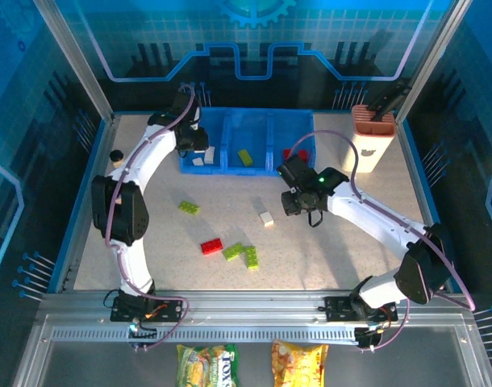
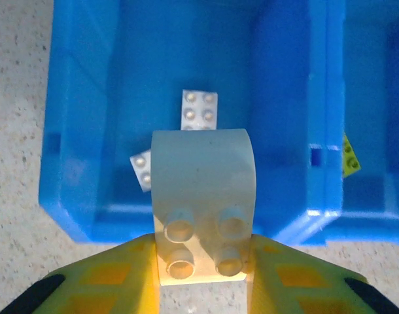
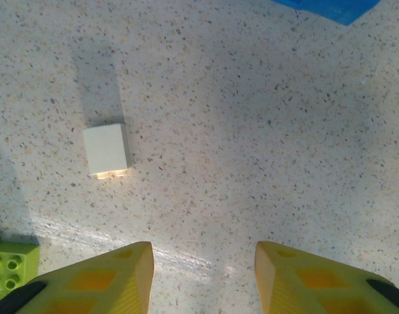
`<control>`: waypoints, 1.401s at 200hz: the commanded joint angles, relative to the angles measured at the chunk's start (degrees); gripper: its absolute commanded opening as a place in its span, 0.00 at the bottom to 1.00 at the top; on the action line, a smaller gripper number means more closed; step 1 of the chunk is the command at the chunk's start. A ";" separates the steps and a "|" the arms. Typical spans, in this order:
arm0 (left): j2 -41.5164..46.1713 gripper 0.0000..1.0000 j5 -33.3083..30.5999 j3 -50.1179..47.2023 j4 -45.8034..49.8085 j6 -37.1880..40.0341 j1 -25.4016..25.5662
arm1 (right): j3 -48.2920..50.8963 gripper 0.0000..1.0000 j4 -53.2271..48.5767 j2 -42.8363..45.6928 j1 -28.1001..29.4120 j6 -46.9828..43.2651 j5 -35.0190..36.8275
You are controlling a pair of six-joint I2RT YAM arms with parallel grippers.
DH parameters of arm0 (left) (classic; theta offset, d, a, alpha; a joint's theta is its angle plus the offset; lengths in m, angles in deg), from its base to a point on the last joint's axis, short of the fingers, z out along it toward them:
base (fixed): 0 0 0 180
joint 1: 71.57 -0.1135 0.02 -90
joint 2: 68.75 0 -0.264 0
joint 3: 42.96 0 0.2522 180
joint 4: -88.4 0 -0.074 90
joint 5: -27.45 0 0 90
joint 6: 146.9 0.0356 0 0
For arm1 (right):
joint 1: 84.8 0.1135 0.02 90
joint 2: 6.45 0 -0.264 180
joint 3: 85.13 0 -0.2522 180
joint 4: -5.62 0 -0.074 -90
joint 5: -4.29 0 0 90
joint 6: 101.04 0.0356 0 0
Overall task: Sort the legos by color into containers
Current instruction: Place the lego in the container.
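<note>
My left gripper (image 2: 203,261) (image 1: 199,148) is shut on a white curved-top lego (image 2: 203,196), held above the near wall of the blue tray's (image 1: 254,169) left compartment. Two white legos (image 2: 199,110) (image 2: 142,170) lie in that compartment. A green lego (image 1: 244,156) is in the middle compartment and a red one (image 1: 294,153) in the right. My right gripper (image 3: 204,275) (image 1: 292,203) hangs open over bare table, with a small white lego (image 3: 106,150) (image 1: 267,218) ahead to its left. On the table lie a red lego (image 1: 211,246) and green ones (image 1: 189,207) (image 1: 233,251) (image 1: 251,257).
A white-and-terracotta holder (image 1: 371,137) stands at the back right beside the tray. A small dark jar (image 1: 115,155) sits near the left wall. Snack packets (image 1: 207,364) lie below the table's near rail. A green lego's edge (image 3: 6,267) shows at the lower left of the right wrist view.
</note>
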 commanded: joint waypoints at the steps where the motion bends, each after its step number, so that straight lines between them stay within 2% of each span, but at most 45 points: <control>1: -3.96 0.34 -1.35 5.81 2.02 2.92 -1.67 | 1.24 0.46 -2.17 2.13 0.39 1.38 1.23; 59: -14.38 0.34 -0.44 16.92 4.86 4.82 -2.94 | 3.42 0.46 -3.01 5.45 0.15 2.47 1.89; 116: -20.72 0.35 0.40 18.57 4.71 5.14 -3.04 | 4.35 0.46 -3.45 6.47 0.06 3.22 1.98; 202: -24.88 0.39 0.28 17.57 4.45 5.50 -3.05 | 3.91 0.46 -3.35 5.68 0.08 3.33 1.37; 247: -23.68 0.46 0.86 17.62 4.43 5.17 -2.97 | 3.82 0.46 -2.93 5.38 0.08 3.34 1.20; 280: -21.48 0.46 1.66 17.29 4.79 4.72 -2.96 | 3.73 0.46 -2.58 5.15 0.06 3.22 0.86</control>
